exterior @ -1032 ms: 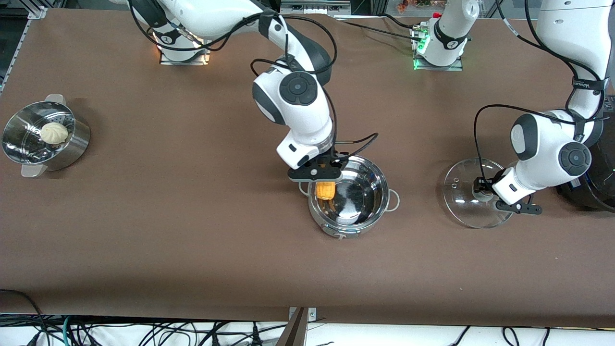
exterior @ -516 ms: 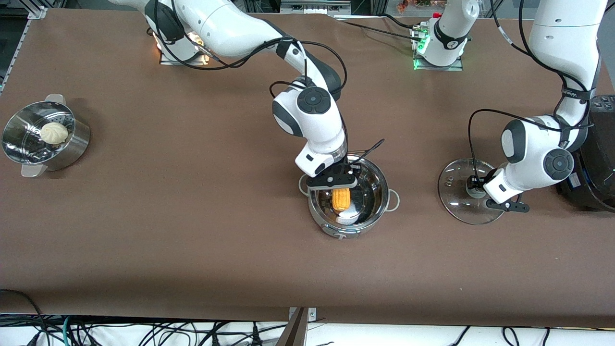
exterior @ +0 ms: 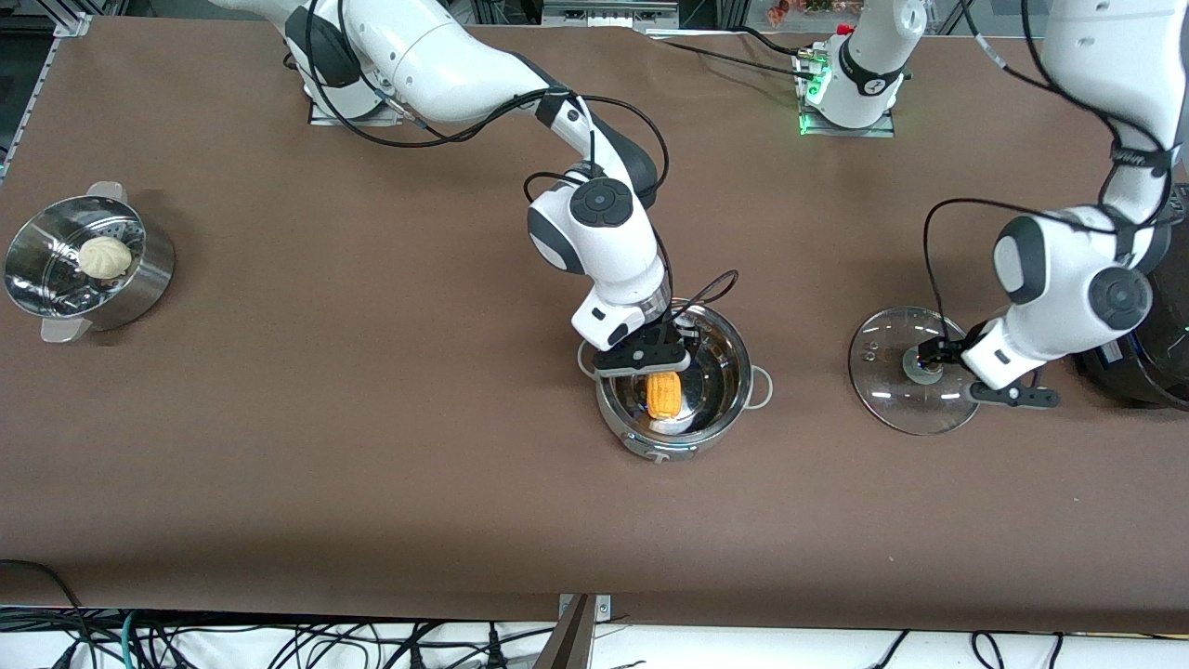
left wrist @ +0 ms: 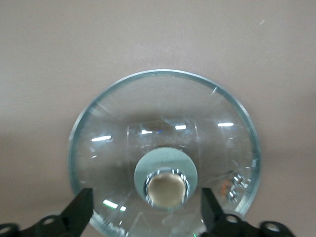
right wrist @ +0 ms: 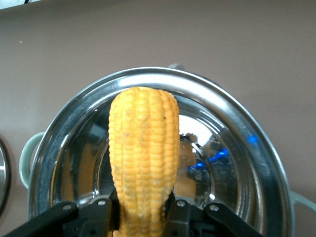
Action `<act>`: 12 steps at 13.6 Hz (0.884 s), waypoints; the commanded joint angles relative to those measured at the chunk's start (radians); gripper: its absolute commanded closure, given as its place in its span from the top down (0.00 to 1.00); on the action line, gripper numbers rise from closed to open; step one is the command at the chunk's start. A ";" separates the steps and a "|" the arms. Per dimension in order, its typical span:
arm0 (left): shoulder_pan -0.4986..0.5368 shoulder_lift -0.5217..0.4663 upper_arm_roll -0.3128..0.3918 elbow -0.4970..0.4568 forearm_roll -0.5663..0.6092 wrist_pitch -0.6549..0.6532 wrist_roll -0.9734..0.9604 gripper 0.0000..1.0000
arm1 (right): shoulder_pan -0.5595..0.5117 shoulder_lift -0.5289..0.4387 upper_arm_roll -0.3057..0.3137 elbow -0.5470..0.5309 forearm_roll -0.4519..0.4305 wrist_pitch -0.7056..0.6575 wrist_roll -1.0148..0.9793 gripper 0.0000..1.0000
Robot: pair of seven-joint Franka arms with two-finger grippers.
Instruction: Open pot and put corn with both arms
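The stainless-steel pot [exterior: 673, 390] stands uncovered near the middle of the table, its two loop handles pointing toward either end. The right gripper [exterior: 643, 360] hangs over the pot's open mouth, at the part of the rim toward the robots' bases. Its fingers [right wrist: 106, 213] are closed on the corn cob [exterior: 662, 394] — the right wrist view shows the cob's butt end pinched between the two black fingers, with the rest of the cob [right wrist: 143, 160] projecting out past the fingertips over the polished pot floor. The cob is inside the rim's outline; whether its free end touches the pot bottom cannot be determined. The glass lid [exterior: 915, 370] lies flat on the table toward the left arm's end, well apart from the pot, knob up. The left gripper [exterior: 938, 364] is at the lid's knob [left wrist: 167, 186]; in the left wrist view its fingers [left wrist: 79, 210] stand wide apart, one on each side of the knob and clear of it — nothing is held. A perforated steamer pot [exterior: 88, 265] containing a white bun [exterior: 104, 256] sits at the right arm's end of the table. A black cooker [exterior: 1156, 330] occupies the left arm's end.
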 commanded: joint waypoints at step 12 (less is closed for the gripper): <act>-0.006 -0.405 0.035 0.313 0.090 -0.705 0.007 1.00 | 0.034 0.027 0.001 -0.001 -0.013 -0.055 0.014 1.00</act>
